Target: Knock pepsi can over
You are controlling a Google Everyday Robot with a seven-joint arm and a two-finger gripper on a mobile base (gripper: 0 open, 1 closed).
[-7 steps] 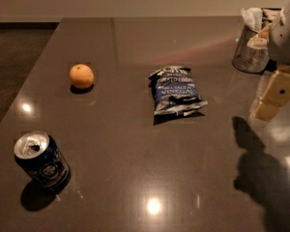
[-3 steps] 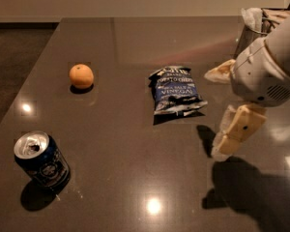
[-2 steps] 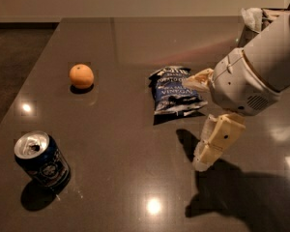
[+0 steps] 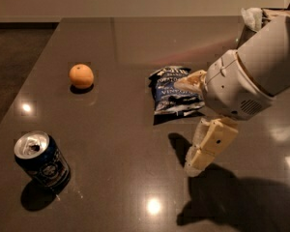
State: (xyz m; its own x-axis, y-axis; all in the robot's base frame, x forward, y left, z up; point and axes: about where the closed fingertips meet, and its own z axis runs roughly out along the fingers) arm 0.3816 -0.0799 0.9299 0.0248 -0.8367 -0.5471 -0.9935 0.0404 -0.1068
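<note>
The pepsi can [image 4: 41, 159] is dark blue with a silver top and an open pull-tab hole. It stands upright near the table's front left corner. My gripper [image 4: 186, 126] hangs above the table right of centre, far to the right of the can and apart from it. Its two cream fingers are spread wide: the upper fingertip [image 4: 182, 84] lies over the chip bag and the lower finger [image 4: 209, 148] points down towards the table. It holds nothing.
A crinkled blue-and-white chip bag [image 4: 170, 92] lies mid-table, partly behind my gripper. An orange [image 4: 81, 76] sits at the back left. A container with white crumpled material [image 4: 253, 16] stands at the back right. The dark table [image 4: 121, 144] ends at its left edge near the can.
My arm has swung in from the right edge to the left and forward, now beside the chip bag. The can, orange and bag have not moved.
</note>
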